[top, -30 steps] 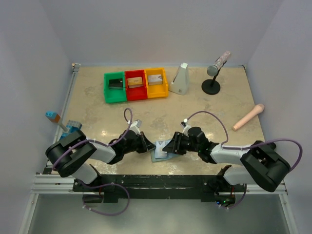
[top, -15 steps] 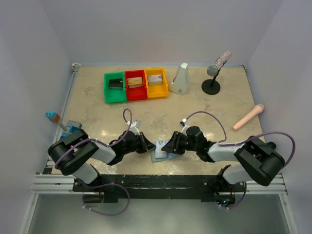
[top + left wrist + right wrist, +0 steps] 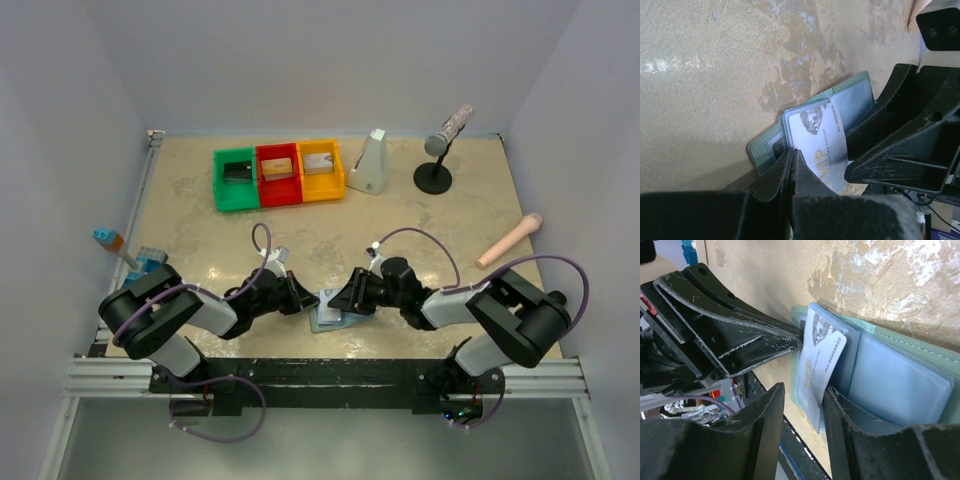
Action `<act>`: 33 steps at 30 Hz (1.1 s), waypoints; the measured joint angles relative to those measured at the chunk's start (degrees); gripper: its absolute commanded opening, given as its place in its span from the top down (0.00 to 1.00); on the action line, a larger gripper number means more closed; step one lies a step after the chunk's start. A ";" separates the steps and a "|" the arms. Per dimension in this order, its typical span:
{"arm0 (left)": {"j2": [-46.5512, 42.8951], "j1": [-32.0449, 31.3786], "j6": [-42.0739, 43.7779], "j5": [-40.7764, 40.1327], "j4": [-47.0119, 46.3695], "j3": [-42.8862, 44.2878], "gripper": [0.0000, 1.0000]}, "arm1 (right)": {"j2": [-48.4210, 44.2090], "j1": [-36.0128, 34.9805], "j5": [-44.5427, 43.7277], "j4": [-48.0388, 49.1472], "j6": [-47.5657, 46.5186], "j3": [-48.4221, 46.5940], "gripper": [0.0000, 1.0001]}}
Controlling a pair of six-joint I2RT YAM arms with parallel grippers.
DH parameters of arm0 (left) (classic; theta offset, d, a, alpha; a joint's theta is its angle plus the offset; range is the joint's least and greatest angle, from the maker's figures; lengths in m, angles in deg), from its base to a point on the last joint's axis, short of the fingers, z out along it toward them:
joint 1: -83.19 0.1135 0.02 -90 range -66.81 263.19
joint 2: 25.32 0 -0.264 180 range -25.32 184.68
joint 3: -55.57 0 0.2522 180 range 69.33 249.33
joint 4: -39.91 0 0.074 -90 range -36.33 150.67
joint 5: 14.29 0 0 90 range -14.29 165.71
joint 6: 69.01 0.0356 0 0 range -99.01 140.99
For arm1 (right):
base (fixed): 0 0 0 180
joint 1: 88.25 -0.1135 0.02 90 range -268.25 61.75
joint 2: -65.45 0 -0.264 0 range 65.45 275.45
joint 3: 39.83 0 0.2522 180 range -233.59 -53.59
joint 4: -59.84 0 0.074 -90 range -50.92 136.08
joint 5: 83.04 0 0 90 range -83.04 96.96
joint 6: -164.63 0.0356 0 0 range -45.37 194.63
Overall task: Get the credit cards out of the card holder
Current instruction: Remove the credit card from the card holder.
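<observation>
I see the wallet [image 3: 325,312] lying open on the surface [image 3: 200,230] near its near edge, between the two arms. A silver card [image 3: 822,365] sticks partway out of the wallet's left-hand pale blue pocket. My left end effector [image 3: 791,152] is pressed together with its tips at the wallet's left edge, right beside the card; I cannot tell whether it pinches the flap. My right end effector [image 3: 804,389] is spread, its fingers on either side of the card's free end.
</observation>
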 measured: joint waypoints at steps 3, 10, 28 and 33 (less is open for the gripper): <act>0.00 0.00 0.00 -0.02 0.00 0.00 1.00 | 0.61 0.07 0.46 0.07 0.31 -0.61 0.59; 0.04 -0.04 0.00 -0.02 0.00 0.00 1.00 | 3.08 0.02 1.99 1.09 1.31 -2.60 0.58; 0.11 -1.01 0.00 -0.35 -0.42 0.00 1.00 | 1.51 -0.85 2.75 -4.04 -0.07 -5.18 0.59; 0.66 -1.07 -0.07 -0.17 -1.31 -0.02 1.00 | -0.20 -1.29 2.73 -5.53 -0.90 -5.18 0.60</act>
